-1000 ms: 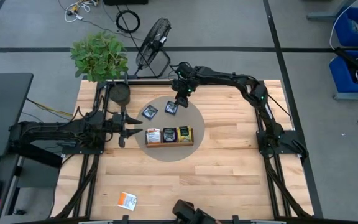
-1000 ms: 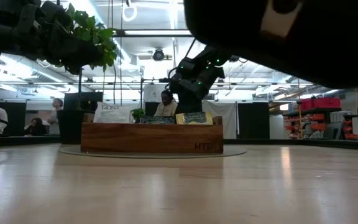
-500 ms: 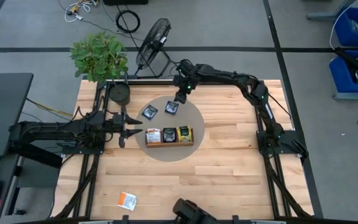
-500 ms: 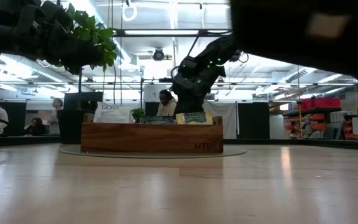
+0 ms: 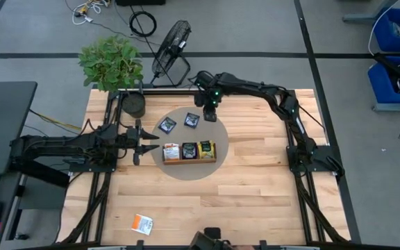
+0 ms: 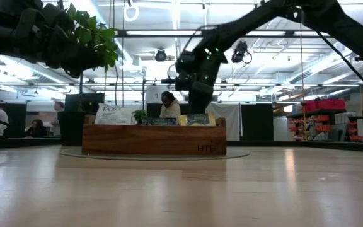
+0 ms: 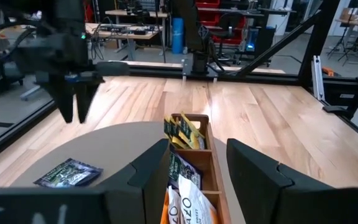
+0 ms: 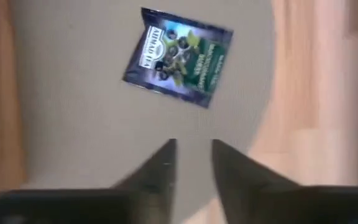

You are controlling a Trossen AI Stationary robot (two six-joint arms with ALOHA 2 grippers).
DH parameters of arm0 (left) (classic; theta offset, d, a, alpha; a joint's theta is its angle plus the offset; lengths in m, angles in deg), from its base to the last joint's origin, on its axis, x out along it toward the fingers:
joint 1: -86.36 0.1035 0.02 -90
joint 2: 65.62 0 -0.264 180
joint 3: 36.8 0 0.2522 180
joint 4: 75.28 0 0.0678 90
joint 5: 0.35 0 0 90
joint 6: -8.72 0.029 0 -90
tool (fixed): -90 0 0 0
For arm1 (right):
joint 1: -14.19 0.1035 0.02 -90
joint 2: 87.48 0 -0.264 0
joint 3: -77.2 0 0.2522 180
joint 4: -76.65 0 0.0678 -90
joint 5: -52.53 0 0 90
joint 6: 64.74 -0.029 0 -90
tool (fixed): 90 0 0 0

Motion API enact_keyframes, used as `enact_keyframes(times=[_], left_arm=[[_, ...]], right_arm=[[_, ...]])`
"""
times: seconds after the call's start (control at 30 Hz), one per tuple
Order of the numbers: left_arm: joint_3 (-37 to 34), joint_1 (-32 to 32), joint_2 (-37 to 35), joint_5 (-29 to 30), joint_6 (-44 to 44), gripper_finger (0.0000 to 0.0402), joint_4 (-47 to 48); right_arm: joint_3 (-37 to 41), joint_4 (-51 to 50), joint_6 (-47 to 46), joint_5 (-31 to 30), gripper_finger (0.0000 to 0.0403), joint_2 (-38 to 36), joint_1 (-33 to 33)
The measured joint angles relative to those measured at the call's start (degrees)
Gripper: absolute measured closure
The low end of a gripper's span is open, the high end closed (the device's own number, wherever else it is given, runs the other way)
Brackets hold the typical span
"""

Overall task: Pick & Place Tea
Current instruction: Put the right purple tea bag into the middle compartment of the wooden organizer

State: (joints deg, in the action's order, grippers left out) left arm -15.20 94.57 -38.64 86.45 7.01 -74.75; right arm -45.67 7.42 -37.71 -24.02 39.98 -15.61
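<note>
High view: the right gripper [image 5: 210, 117] hangs above center of the frame, just right of a navy sachet [image 5: 192, 121] on the grey mat [image 5: 217, 132]; a second navy sachet [image 5: 167, 125] lies left of it. The tray [image 5: 188, 151] at center holds sachets. The left gripper [image 5: 150, 144] waits left of the tray, fingers apart, empty. An orange sachet [image 5: 142, 223] lies on the bench [image 5: 255, 187], lower left.

Right wrist view: the fingers [image 8: 160, 165] stand slightly apart and hold nothing.
</note>
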Motion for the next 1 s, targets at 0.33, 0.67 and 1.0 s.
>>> enact_keyframes(times=[0.33,0.67,1.0], left_arm=[[0.04,-0.02,0.00,0.00,0.00,0.0236,1.74],[0.04,0.00,0.00,0.00,0.90,0.0236,1.62],[0.04,0.00,0.00,0.01,0.60,0.0236,1.38]], right_arm=[[-2.29,1.49,19.88,-13.91,0.0399,-0.34,2.67],[-2.73,9.47,20.62,-9.32,0.0401,0.24,1.79],[-4.84,14.43,-4.49,-0.68,0.0402,0.80,4.83]])
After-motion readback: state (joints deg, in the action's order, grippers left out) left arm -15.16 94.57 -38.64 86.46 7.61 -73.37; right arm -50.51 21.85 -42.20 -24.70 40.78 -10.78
